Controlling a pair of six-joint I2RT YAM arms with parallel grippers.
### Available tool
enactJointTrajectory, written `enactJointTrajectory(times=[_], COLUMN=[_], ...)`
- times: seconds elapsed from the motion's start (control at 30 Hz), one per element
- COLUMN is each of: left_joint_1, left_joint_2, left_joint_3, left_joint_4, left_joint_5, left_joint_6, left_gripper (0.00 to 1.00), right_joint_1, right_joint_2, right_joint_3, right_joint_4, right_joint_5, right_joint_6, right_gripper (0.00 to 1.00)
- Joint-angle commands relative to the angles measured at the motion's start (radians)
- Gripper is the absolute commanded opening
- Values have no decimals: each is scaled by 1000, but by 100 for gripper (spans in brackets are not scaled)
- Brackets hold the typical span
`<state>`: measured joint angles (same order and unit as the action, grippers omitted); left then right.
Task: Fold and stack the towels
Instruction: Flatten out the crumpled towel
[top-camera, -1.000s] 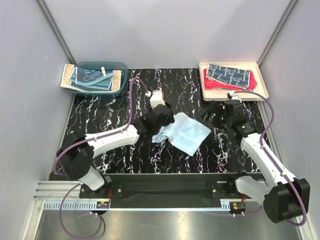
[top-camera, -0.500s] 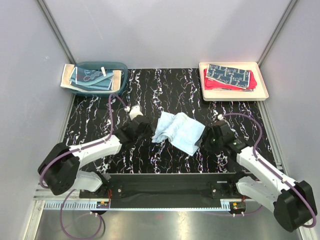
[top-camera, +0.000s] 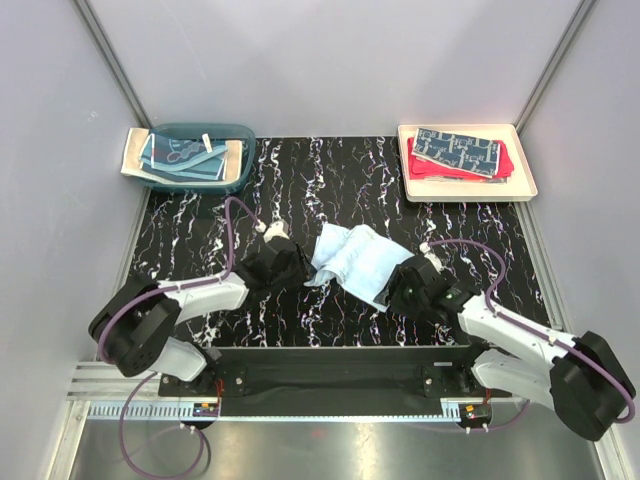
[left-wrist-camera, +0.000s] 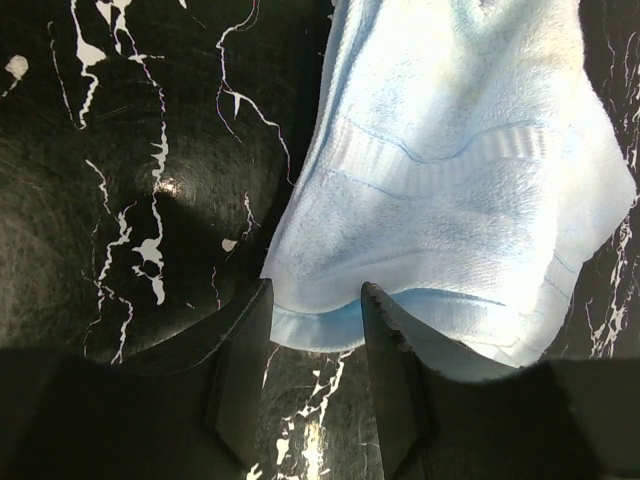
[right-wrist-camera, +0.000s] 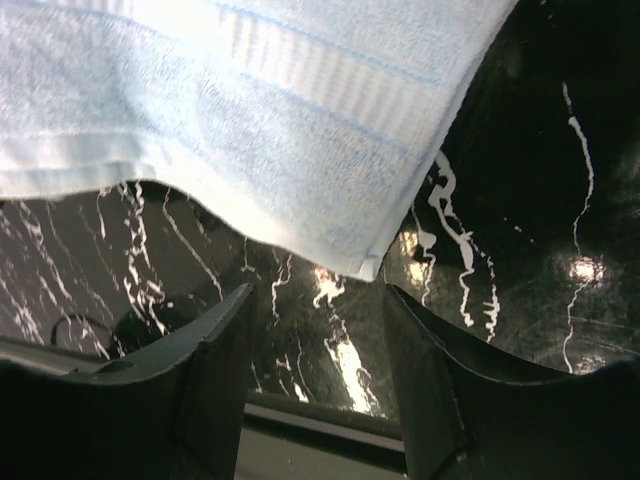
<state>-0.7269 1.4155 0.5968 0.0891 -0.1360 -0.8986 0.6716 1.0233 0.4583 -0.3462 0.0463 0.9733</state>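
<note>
A plain light blue towel (top-camera: 358, 260) lies crumpled on the black marbled table (top-camera: 330, 180) between my two grippers. My left gripper (top-camera: 296, 272) is open at the towel's left edge; in the left wrist view (left-wrist-camera: 315, 292) the towel's hem (left-wrist-camera: 440, 200) lies between the fingertips. My right gripper (top-camera: 400, 290) is open at the towel's near right corner; in the right wrist view (right-wrist-camera: 318, 295) that corner (right-wrist-camera: 300, 150) hangs just beyond the tips. A patterned blue towel (top-camera: 457, 150) lies folded on a red-pink towel (top-camera: 428, 170) in the cream tray (top-camera: 527, 187).
A teal plastic basket (top-camera: 200, 128) at the back left holds more patterned cloths (top-camera: 180, 155) and sits on the table. Grey walls close in the left, right and back. A metal rail (top-camera: 330, 405) runs along the near edge.
Both grippers came down and in toward the near side. The left one went from over the towel to its left edge, the right one from near the tray to its near corner. The towel lies as it did before.
</note>
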Motion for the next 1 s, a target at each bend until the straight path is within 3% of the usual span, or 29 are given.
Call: enactJointTrajectory(times=[0.0,0.23,0.63,0.97], left_joint_1=[9,12,18,27], left_joint_2=[25,43,28,30], left_joint_3=[-11,-14,-37,-48], left_joint_4=[107,121,106,115], left_joint_5=[38,44,41,41], left_joint_6=[-14,-16,-14,-5], left_gripper=[46,45,41,43], right_joint_1=[9,8,9,8], right_joint_2=[38,52,92,75], right_joint_3=[-7,-26,-67,-50], right_joint_4=[101,171,199,176], right_joint_5=[90,112,109,133], right_joint_6=[68,119,143,139], right_gripper=[59,50,48,19])
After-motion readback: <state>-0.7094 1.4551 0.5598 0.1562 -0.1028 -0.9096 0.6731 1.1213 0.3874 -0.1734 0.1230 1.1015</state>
